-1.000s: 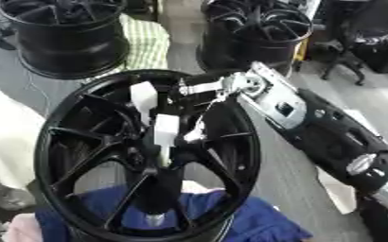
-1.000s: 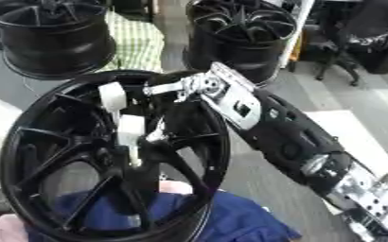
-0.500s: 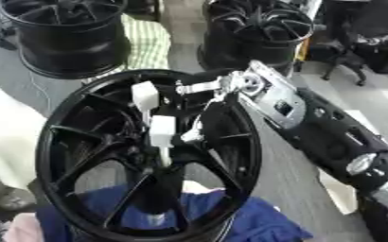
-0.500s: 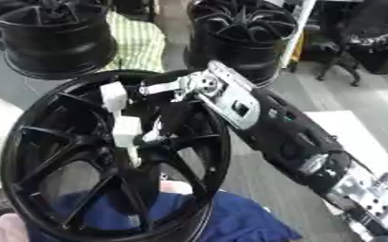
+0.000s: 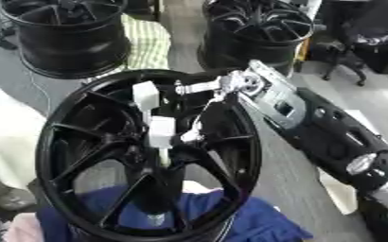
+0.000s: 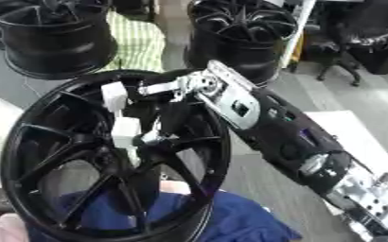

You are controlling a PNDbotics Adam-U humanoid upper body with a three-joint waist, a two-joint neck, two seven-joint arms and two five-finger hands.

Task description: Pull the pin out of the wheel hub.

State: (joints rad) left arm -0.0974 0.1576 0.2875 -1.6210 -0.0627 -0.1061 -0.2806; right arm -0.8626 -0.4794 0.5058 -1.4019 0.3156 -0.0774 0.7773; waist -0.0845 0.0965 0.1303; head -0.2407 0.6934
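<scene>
Black wheel hub (image 5: pixel 90 156) fills my near left; its white pin (image 5: pixel 161 133) stands at the centre. My right hand (image 5: pixel 199 106) reaches in, fingers curled beside the pin; both eye views separate fingertip (image 6: pixel 150 137) from pin.

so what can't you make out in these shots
- Pin: two white blocks sit at the hub; which is the pin is unclear in both views.
- Right hand: fingers blurred against the black wheel, so its grip is unreadable.
- Left hand: in no view.
- Blue cloth: partly covered by the wheel.
</scene>
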